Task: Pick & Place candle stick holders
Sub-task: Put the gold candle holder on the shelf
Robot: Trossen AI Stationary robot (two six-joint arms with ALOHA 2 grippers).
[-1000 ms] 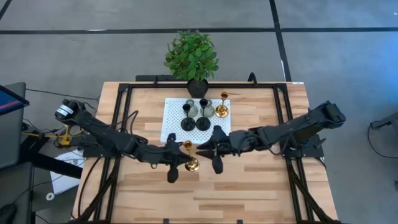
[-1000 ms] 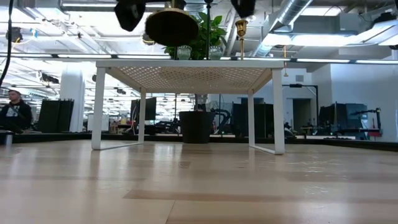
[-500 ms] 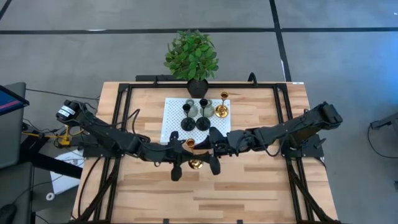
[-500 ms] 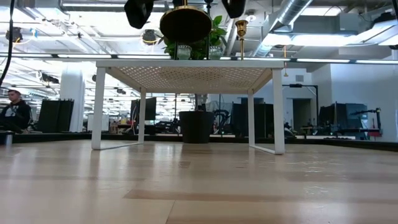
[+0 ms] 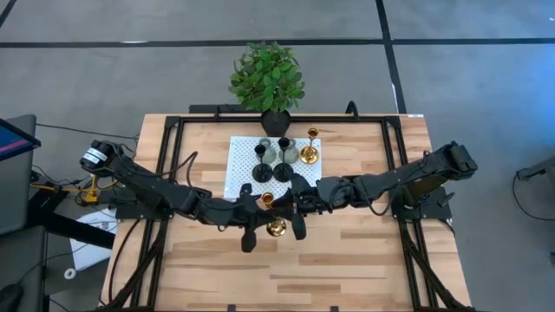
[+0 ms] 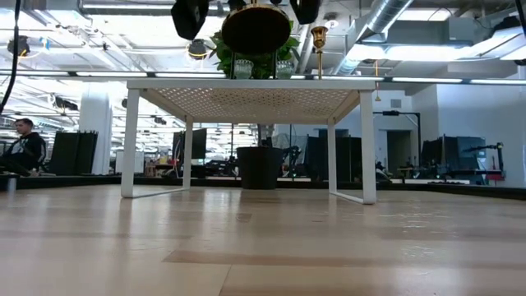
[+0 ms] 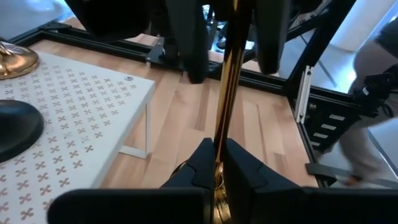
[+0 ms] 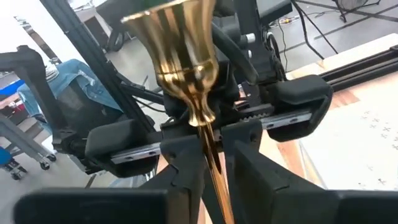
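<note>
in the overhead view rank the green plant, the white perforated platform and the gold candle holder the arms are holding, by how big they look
1. White perforated platform, largest.
2. Green leafy plant in its black pot, slightly smaller.
3. Shiny gold candle stick holder between the left gripper and right gripper, much the smallest, though raised toward the camera.

I see the wooden table with a dark metal frame running along its left, right and far edges. A white perforated platform stands on four legs on the far half, near the middle. A green plant in a black pot sits at the far edge, just behind the platform. In the low view a person sits far off in the room, at the left.
</note>
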